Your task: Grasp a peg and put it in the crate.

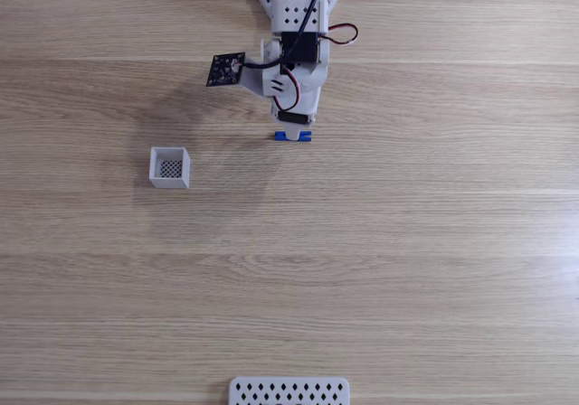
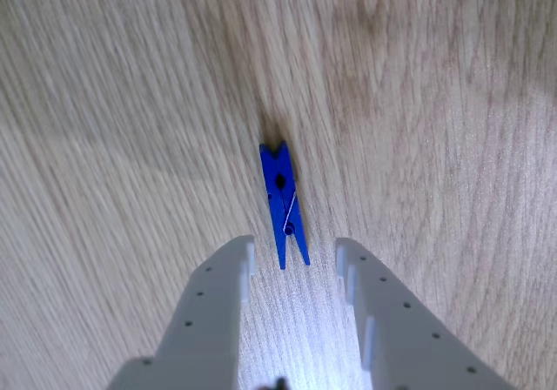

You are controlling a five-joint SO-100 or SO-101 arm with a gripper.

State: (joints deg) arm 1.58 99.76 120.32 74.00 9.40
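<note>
The peg (image 1: pixel 293 136) is a small bright blue clothes peg lying flat on the wooden table, just below the white arm in the fixed view. The other view shows the peg (image 2: pixel 282 200) pointing away from me, its near end lying between my fingertips. My gripper (image 2: pixel 294 245) is open, one white finger (image 2: pixel 228 285) on each side of that end, and nothing is gripped. From the fixed view the gripper (image 1: pixel 294 127) hangs right above the peg and hides part of it. The crate (image 1: pixel 169 167), a small white open box with a dark mesh bottom, stands to the left of the peg.
A flat white plate (image 1: pixel 289 391) with diamond-shaped holes lies at the bottom edge of the fixed view. A small dark circuit board (image 1: pixel 226 69) sticks out from the arm's left side. Bare wooden table lies between the peg and the crate.
</note>
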